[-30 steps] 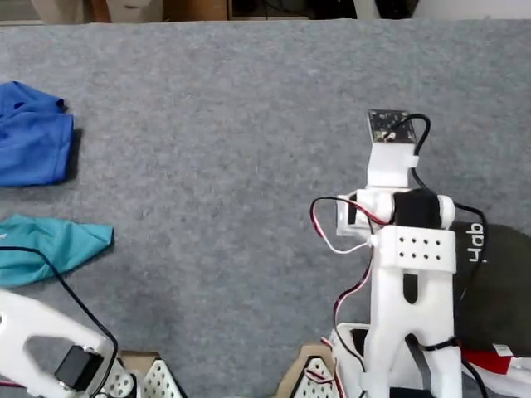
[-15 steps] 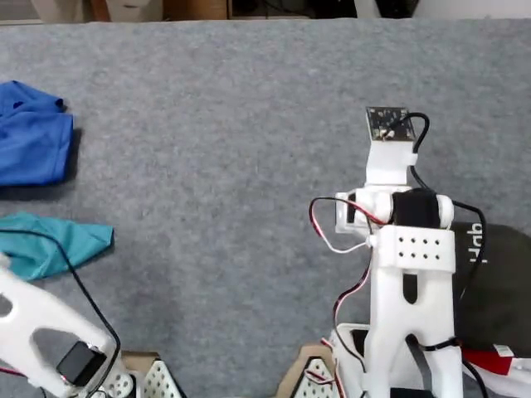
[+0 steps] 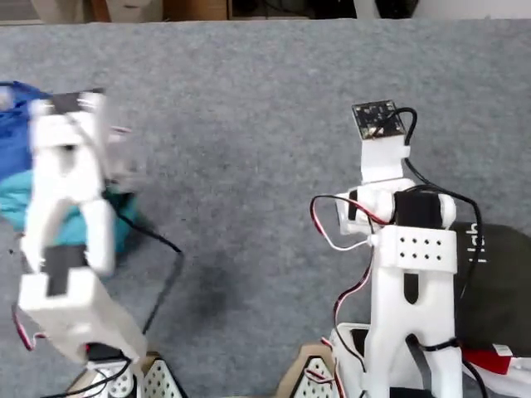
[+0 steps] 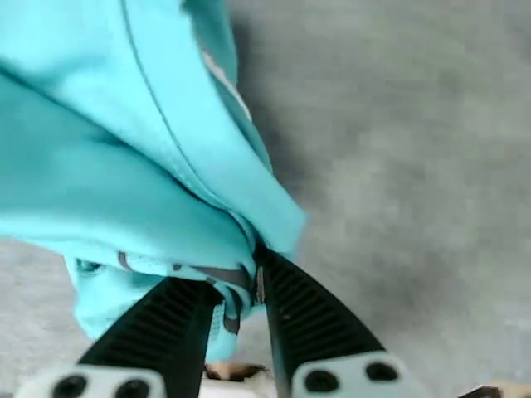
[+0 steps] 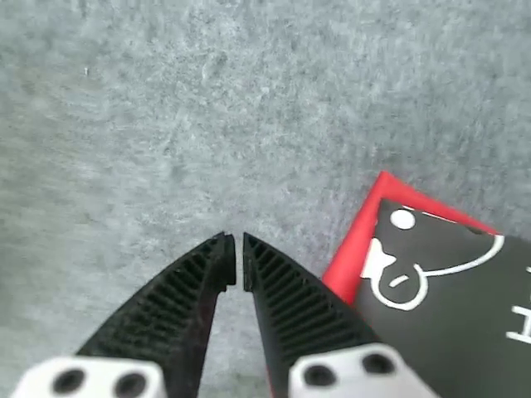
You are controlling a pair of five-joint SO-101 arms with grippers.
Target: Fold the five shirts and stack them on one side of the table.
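The fingers [image 4: 319, 319] of the left gripper [image 4: 241, 274] are closed on a fold of the teal shirt [image 4: 124, 166], and the cloth is pinched between the 2 black ribbed pads. The fingers [image 5: 187, 303] of the right gripper [image 5: 236, 242] stand almost together, with a thin slit between the tips. They hold nothing.

1. The table [image 3: 249, 99] has a grey felt-like cover that spans the whole high view. The same grey surface lies under both grippers [image 4: 415, 124] [image 5: 124, 99].
2. The right arm [image 3: 411, 282] is white and rises from the lower edge of the high view, right of centre. Its wrist end points towards the middle of the frame.
3. The left arm [image 3: 62, 240] is white and blurred. It runs from the lower left corner up the left side of the high view and lies over the teal shirt.
4. A dark shirt [image 3: 502, 282] lies at the right edge of the high view, beside the right arm. In the right wrist view it sits at the lower right, with a red border and a white print [image 5: 440, 282], just beside the right gripper and not touching it.
5. The teal shirt [image 3: 12, 203] is bunched at the left edge of the high view, partly under the left arm.
6. A blue shirt [image 3: 12, 133] lies at the upper left edge, directly above the teal shirt and touching it.
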